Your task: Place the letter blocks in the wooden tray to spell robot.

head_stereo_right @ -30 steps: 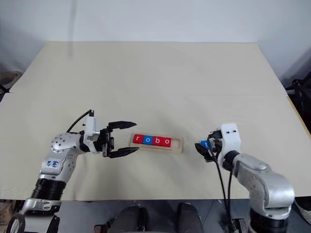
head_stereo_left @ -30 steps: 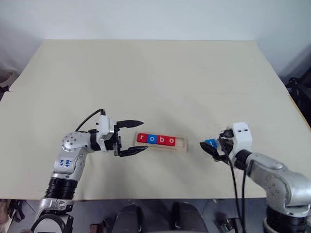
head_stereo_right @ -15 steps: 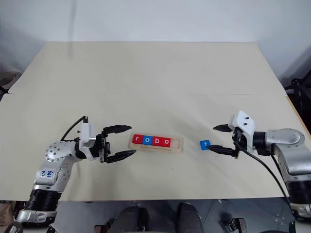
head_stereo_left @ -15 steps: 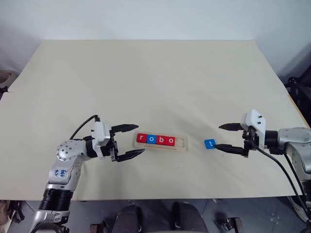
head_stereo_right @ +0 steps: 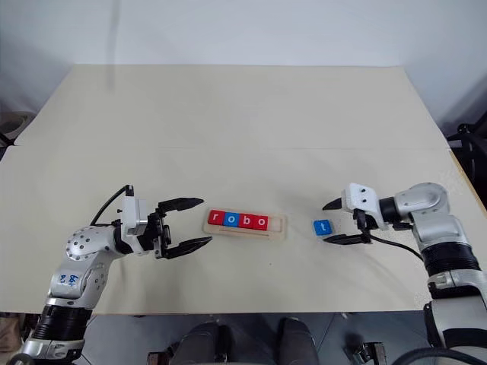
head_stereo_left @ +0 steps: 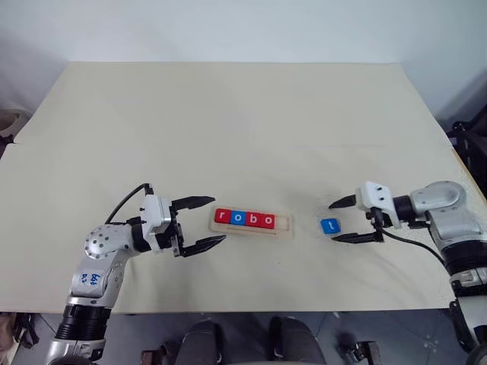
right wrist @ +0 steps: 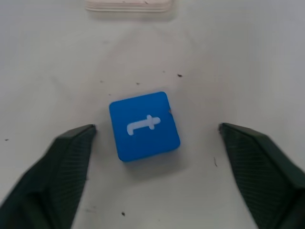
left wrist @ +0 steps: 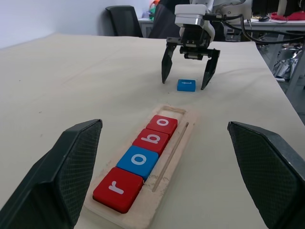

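The wooden tray (head_stereo_left: 283, 223) lies near the table's front, with four letter blocks in it: red r (head_stereo_left: 222, 217), blue o (head_stereo_left: 237, 217), red b (head_stereo_left: 251, 219) and red o (head_stereo_left: 266, 220). Its right end slot is bare. The blue t block (head_stereo_left: 329, 226) lies flat on the table to the right of the tray. My right gripper (head_stereo_left: 332, 223) is open and straddles the t block, one finger (right wrist: 66, 171) on each side with a gap between. My left gripper (head_stereo_left: 219, 218) is open, level, at the tray's left end, touching nothing.
The beige table (head_stereo_left: 228, 122) stretches wide behind the tray. Its front edge runs close below both grippers, and dark gear stands past its right edge (head_stereo_left: 468, 137).
My right gripper swung round and moved left until its open fingers came to either side of the t block, which stayed where it lay. The left gripper has barely moved.
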`<control>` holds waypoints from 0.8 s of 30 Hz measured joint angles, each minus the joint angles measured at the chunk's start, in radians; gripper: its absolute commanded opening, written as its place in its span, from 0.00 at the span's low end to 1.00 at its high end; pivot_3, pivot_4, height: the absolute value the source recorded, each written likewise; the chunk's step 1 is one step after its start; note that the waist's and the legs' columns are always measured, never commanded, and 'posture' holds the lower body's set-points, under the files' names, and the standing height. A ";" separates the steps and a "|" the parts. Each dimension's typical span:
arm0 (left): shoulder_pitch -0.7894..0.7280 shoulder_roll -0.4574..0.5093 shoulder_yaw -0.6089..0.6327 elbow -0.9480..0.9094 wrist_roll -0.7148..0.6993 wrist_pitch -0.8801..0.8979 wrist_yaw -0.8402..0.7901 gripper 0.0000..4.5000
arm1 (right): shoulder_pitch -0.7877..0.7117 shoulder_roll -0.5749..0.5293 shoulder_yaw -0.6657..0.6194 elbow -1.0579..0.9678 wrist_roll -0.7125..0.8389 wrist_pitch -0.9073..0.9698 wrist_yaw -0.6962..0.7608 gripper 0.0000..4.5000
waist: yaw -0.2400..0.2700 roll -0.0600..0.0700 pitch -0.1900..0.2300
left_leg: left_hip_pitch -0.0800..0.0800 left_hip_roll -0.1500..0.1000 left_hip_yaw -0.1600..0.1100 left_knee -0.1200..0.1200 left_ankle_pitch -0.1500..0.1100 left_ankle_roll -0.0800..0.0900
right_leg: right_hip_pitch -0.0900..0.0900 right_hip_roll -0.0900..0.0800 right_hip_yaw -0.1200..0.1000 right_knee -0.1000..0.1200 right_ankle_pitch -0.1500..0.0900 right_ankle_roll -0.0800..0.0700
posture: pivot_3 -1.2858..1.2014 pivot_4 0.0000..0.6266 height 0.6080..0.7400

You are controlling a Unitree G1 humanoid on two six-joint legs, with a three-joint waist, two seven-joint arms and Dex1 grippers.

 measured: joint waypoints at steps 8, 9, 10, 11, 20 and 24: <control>0.002 0.002 0.001 -0.018 0.000 0.001 0.006 1.00 | 0.000 0.003 0.000 -0.003 0.001 0.001 0.001 0.33 | 0.000 0.000 0.000 | 0.000 0.000 -0.001 0.000 0.000 0.000 | 0.000 0.000 0.000 0.000 0.000 0.000 | 0.52 0.24 1.00; 0.002 0.002 0.001 -0.018 0.000 0.001 0.006 1.00 | 0.001 0.002 0.000 -0.011 0.000 0.010 0.001 0.33 | 0.000 0.000 0.000 | 0.000 0.000 -0.001 0.000 0.000 0.000 | 0.000 0.000 0.000 0.000 0.000 0.000 | 0.52 0.24 1.00; 0.001 0.002 0.001 -0.018 0.000 0.001 0.005 1.00 | 0.002 0.002 0.001 -0.027 0.000 0.027 0.001 0.33 | 0.000 0.000 0.000 | 0.000 0.000 -0.001 0.000 0.000 0.000 | 0.000 0.000 0.000 0.001 0.000 0.000 | 0.52 0.24 1.00; 0.001 0.003 0.001 -0.018 0.000 0.001 0.005 1.00 | 0.004 0.003 0.002 -0.058 0.003 0.057 0.001 0.33 | 0.000 0.000 0.000 | 0.000 0.000 -0.001 0.000 0.000 0.000 | 0.000 0.000 0.000 0.001 0.000 0.000 | 0.52 0.24 1.00; -0.008 0.002 0.002 -0.017 0.000 0.001 0.002 1.00 | 0.003 0.091 0.026 -0.446 0.081 0.472 -0.099 0.33 | 0.003 0.000 0.000 | 0.000 0.000 -0.003 0.000 0.000 0.000 | -0.001 0.000 0.000 0.001 0.000 0.000 | 0.52 0.24 1.00; -0.008 0.002 0.002 -0.016 0.000 0.001 0.002 1.00 | 0.000 0.116 0.060 -0.492 0.065 0.541 -0.150 0.33 | 0.006 0.000 0.000 | -0.001 -0.001 -0.003 0.001 0.000 0.000 | 0.000 -0.001 0.000 0.001 0.000 0.000 | 0.52 0.24 1.00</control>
